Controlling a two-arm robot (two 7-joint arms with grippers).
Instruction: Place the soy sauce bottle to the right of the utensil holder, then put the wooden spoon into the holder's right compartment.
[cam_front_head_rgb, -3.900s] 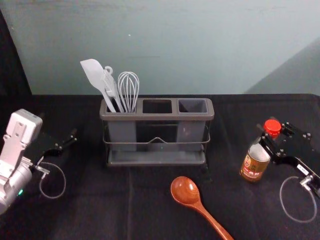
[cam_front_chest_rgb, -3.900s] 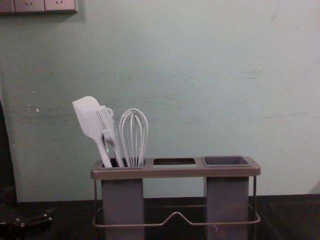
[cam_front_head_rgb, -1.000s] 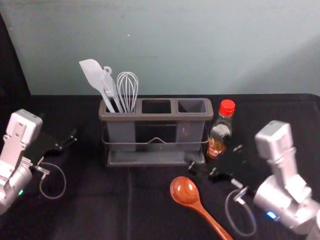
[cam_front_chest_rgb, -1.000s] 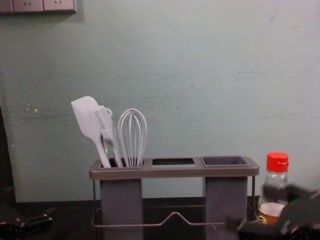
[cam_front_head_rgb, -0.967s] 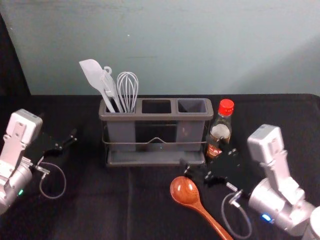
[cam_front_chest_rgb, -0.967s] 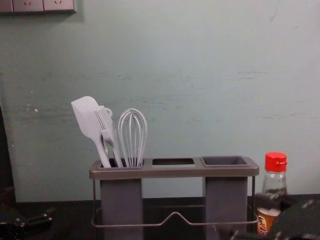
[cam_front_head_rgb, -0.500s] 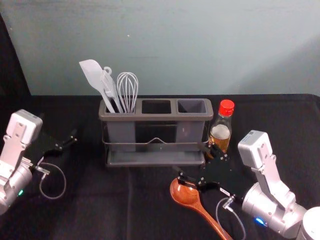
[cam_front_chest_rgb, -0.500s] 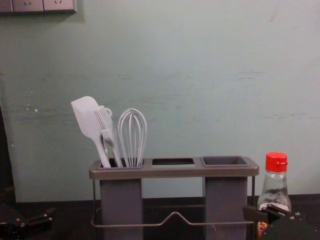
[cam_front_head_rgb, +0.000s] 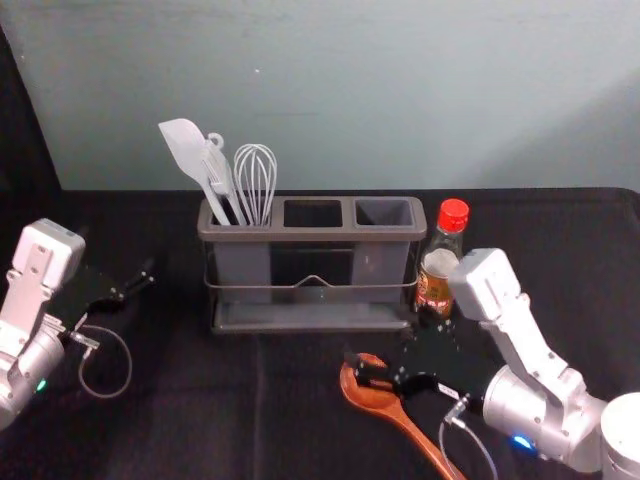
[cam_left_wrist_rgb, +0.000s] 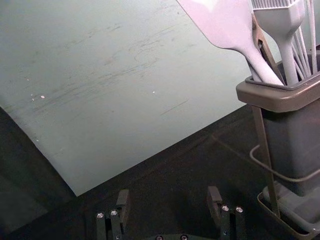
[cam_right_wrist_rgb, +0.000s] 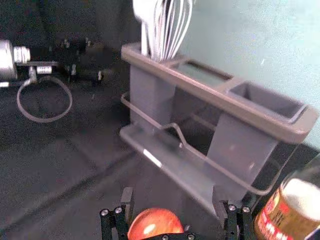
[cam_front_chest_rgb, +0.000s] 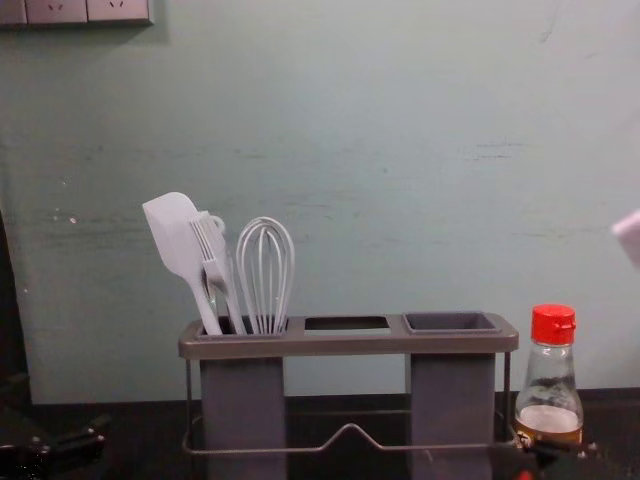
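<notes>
1. Soy sauce bottle, clear glass with a bright red cap (cam_front_head_rgb: 452, 216), stands upright right of centre in the head view, just beside the right end of your grey plastic utensil holder (cam_front_head_rgb: 300, 235).
2. Your reddish-brown wooden spoon (cam_front_head_rgb: 378, 402) lies on the black cloth (cam_front_head_rgb: 190, 420), bowl just below and right of centre, handle slanting to the bottom edge.
3. Now your right gripper (cam_front_head_rgb: 392, 342), right of centre and low, is over the bowl, one finger crossing in front of it; its wrist view gives you fingers spread wide, the bowl showing between them.
4. Your left gripper (cam_front_head_rgb: 116, 262) sits parked at mid-left, its fingers apart too.
5. White spatula (cam_front_head_rgb: 186, 146), white brush (cam_front_head_rgb: 217, 168) and pale whisk (cam_front_head_rgb: 256, 180) lean in the holder's left compartment, upper left of centre.
</notes>
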